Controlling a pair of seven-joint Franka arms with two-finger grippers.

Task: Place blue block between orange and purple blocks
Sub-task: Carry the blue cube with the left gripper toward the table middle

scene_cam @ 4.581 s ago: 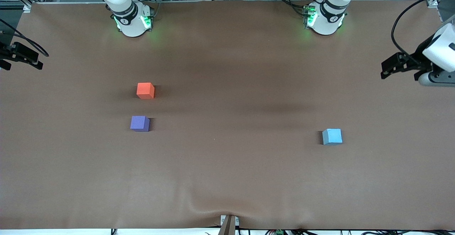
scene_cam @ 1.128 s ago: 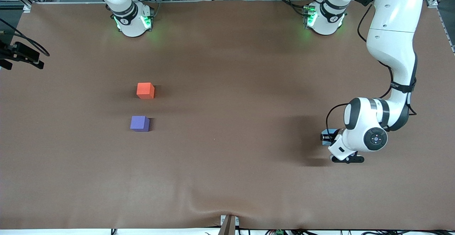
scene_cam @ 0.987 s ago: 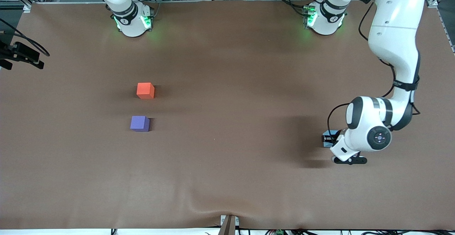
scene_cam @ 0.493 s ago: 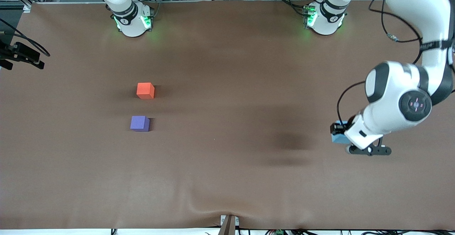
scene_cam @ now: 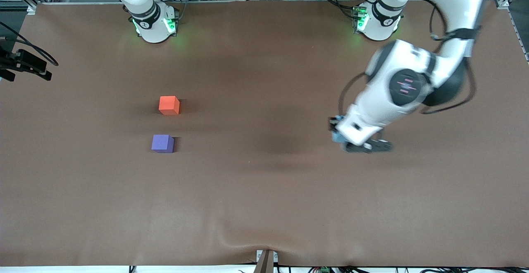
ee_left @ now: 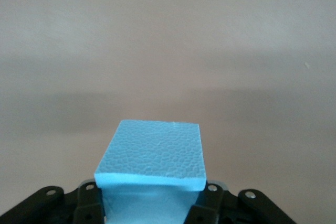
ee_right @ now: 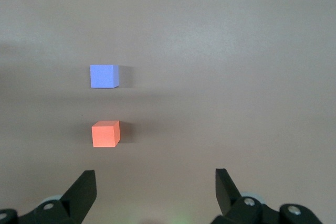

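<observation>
My left gripper (scene_cam: 339, 134) is shut on the light sky-blue block (scene_cam: 337, 136) and holds it up over the bare mat toward the left arm's end of the table. In the left wrist view the blue block (ee_left: 152, 163) sits between the black fingers (ee_left: 86, 203). The orange block (scene_cam: 169, 105) and the purple block (scene_cam: 162, 143) rest on the mat toward the right arm's end, the purple one nearer the front camera, with a gap between them. My right gripper (ee_right: 155, 192) is open and empty, high over the mat, with the orange block (ee_right: 105, 133) and the purple block (ee_right: 104, 76) in its view.
The brown mat (scene_cam: 264, 190) covers the table, with a wrinkle at its front edge (scene_cam: 248, 244). My black right gripper (scene_cam: 25, 64) sticks in at the right arm's end. Both arm bases (scene_cam: 153, 21) stand along the table's back edge.
My left gripper came down on the blue block, shut on it, lifted it off the mat and has carried it toward the middle of the table. The orange and purple blocks have not moved.
</observation>
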